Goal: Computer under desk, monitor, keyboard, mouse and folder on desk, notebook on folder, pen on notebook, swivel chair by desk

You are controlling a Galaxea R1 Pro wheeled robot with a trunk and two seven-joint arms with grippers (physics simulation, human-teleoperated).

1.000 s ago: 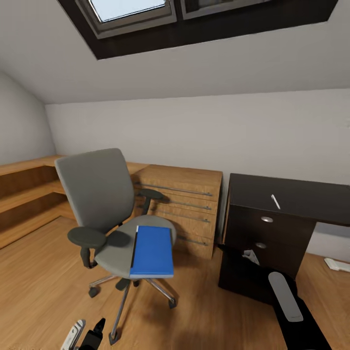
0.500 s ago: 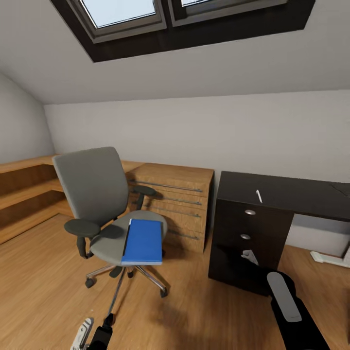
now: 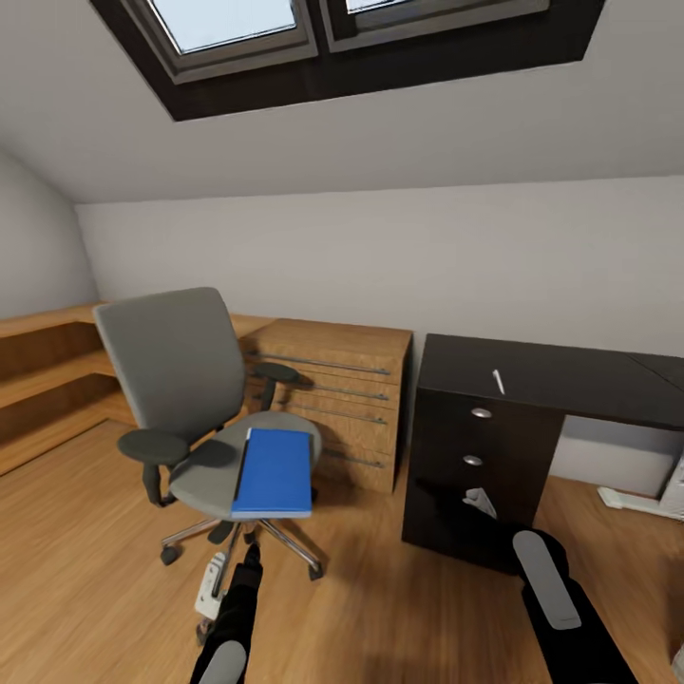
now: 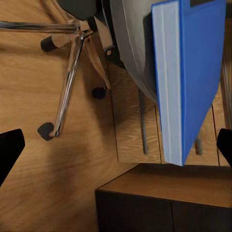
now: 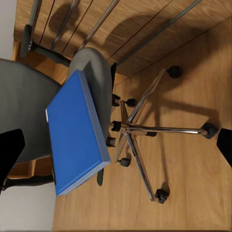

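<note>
Sloped attic walls and a skylight close over a wooden floor [image 3: 85, 560], with low wooden shelving along the left wall and a wooden drawer unit [image 3: 347, 399] against the back wall. Beside that unit stands the dark desk [image 3: 570, 375], its top bare apart from a small white pen [image 3: 498, 382] near the front edge. A pale flat object [image 3: 638, 502] lies on the floor under the desk's open side; it may be the keyboard, but it is too small to tell.

Near the drawer unit stands the grey swivel chair [image 3: 180, 380], apart from the desk, and the blue folder [image 3: 275, 470] lies flat on its seat, overhanging the front edge. Judging from this, almost everything is left: the folder is not yet moved, the pen is on the desk alone, and the chair is not positioned.

Stretched forward low, the left arm puts the left gripper [image 3: 228, 570] by the chair's base, below the folder. In its wrist view the fingers [image 4: 9, 150] are spread wide and hold nothing. Lower right, the right arm sits raised; its fingers [image 5: 10, 150] are likewise parted and empty.
</note>
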